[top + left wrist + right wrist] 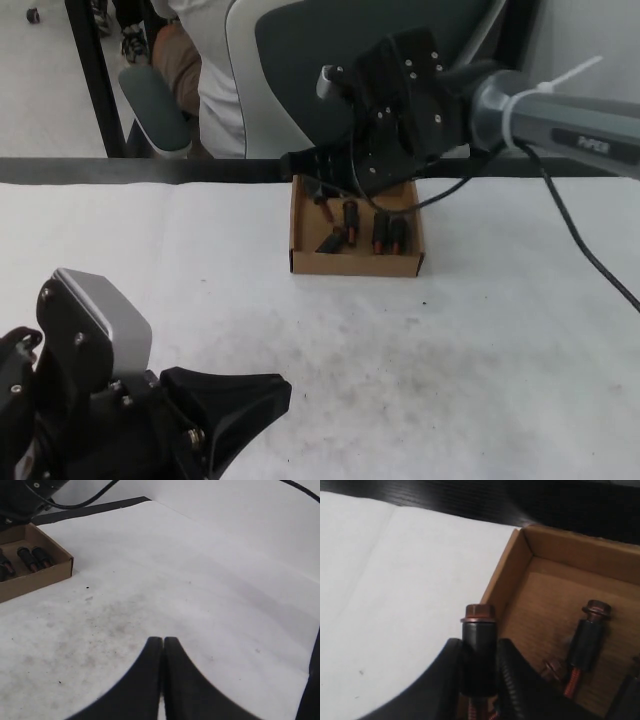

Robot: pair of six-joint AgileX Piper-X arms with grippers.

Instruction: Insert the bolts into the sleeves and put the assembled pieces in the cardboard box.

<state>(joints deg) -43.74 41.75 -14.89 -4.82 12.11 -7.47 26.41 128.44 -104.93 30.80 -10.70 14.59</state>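
The cardboard box [355,264] stands at the far middle of the white bench, with several assembled bolt-and-sleeve pieces [380,232] lying inside. My right gripper [318,178] hangs over the box's far left corner. In the right wrist view this gripper [478,650] is shut on a black sleeve with a copper bolt [478,630] through it, held just above the box's side wall [507,580]. Another assembled piece [590,635] lies on the box floor beyond. My left gripper [280,392] rests low at the near left, its fingers [150,660] pressed together with nothing between them.
The box [35,580] lies some way off from the left gripper. A cable [580,250] trails from the right arm across the bench. A dark strip [140,170] marks the far edge, with a chair [300,70] behind it.
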